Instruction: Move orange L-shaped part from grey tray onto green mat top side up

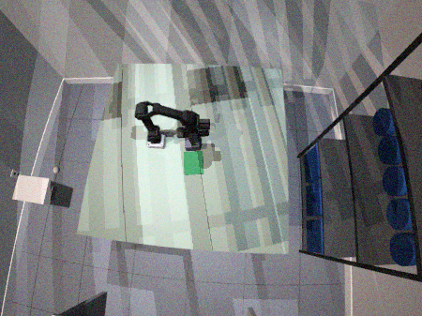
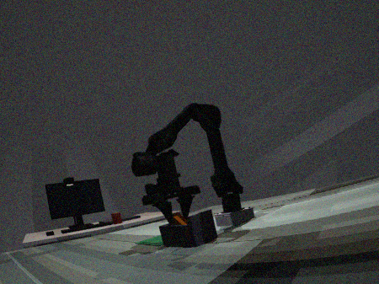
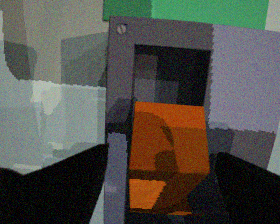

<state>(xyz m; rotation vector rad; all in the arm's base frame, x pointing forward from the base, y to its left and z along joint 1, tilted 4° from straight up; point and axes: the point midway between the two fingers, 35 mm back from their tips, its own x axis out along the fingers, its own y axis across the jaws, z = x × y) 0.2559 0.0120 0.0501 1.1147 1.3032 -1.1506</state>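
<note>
The orange L-shaped part [image 2: 180,220] [image 3: 155,142] is tilted in the grey tray [image 1: 192,144] [image 2: 174,237] [image 3: 120,75], with one end standing above the rim. Bare dark pocket shows beyond that end, on the mat side. Its lower end is partly in shadow at the bottom of the wrist view. My gripper [image 2: 178,219] [image 3: 162,157] is open and points down, one finger on each side of the raised part, with gaps visible in the wrist view. The part is hidden under the arm in the top view. The green mat [image 1: 193,162] [image 2: 152,241] [image 3: 210,10] lies beside the tray.
The arm's pale base [image 1: 156,143] [image 2: 235,217] stands near the tray. Striped shadows cross the table [image 1: 155,203]. A monitor [image 2: 75,199] and a red cup [image 2: 116,218] stand on a separate desk in the background.
</note>
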